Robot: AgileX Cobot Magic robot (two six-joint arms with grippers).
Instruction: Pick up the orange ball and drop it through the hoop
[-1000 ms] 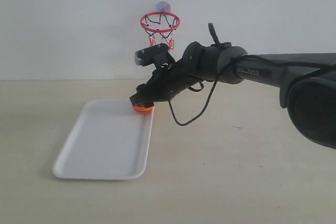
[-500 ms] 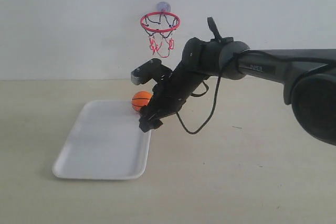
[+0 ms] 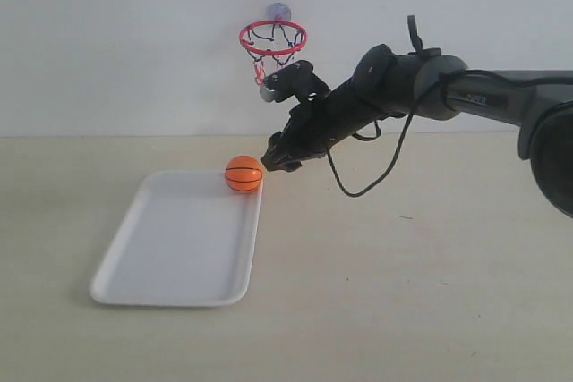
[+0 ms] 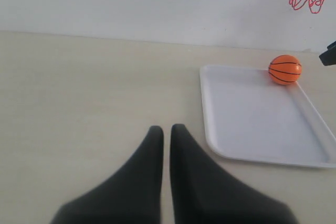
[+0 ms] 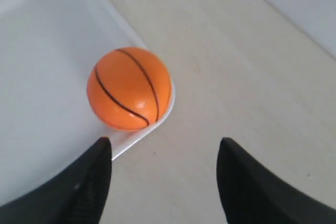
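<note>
right gripper (image 3: 271, 164) moved sideways, seemingly beside ball (image 3: 243, 174)

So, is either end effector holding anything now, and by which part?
Nothing is held. The right end effector is open near the orange ball, which rests in a corner of the white tray. The left end effector is shut on nothing.

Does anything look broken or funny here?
Nothing is broken or spilled. The orange ball sits in a corner of the white tray, right against its rim. The right gripper is open beside the ball, not holding it. The hoop looks level.
</note>
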